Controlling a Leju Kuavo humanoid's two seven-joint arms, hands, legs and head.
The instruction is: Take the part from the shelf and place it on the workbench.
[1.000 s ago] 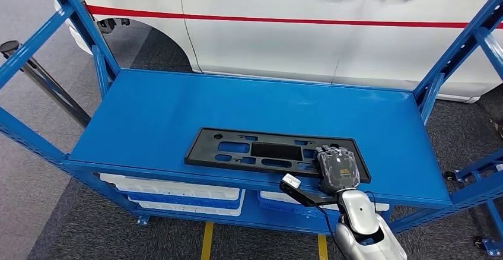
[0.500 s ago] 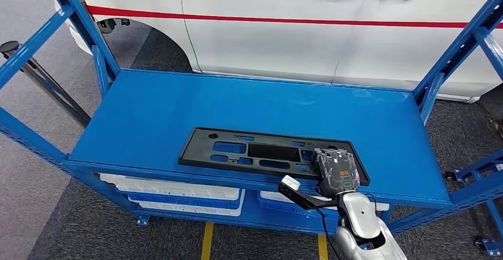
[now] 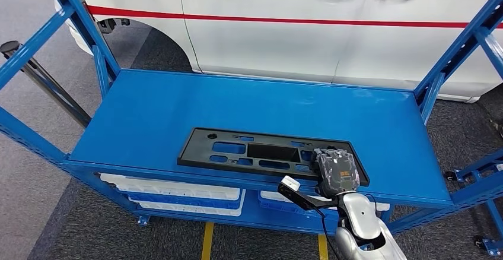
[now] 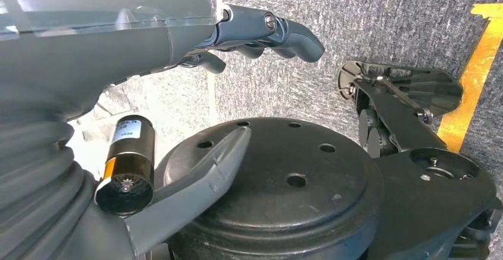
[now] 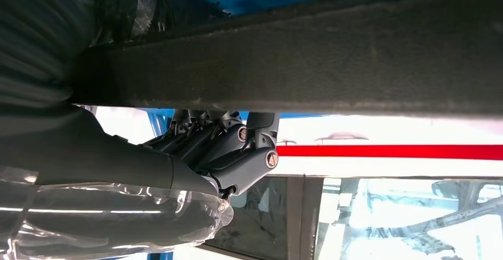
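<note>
The part (image 3: 261,151) is a long flat black plastic panel with several cut-outs. It lies on the blue shelf (image 3: 178,105) near the front edge. My right hand (image 3: 336,171) lies over the panel's right end and grips it there. In the right wrist view the fingers (image 5: 225,147) curl up against the panel's dark edge (image 5: 326,52), which crosses the picture. My left hand (image 4: 249,31) hangs over the grey floor with its fingers loosely apart and nothing in them.
A white car (image 3: 296,22) with a red stripe stands close behind the shelf. Blue uprights (image 3: 457,52) and slanted braces frame both ends. White bins (image 3: 178,189) sit on the lower level. A yellow line (image 3: 206,242) marks the floor in front.
In the first half second the panel slid a little to the left with my right hand on it. Since then nothing has visibly moved.
</note>
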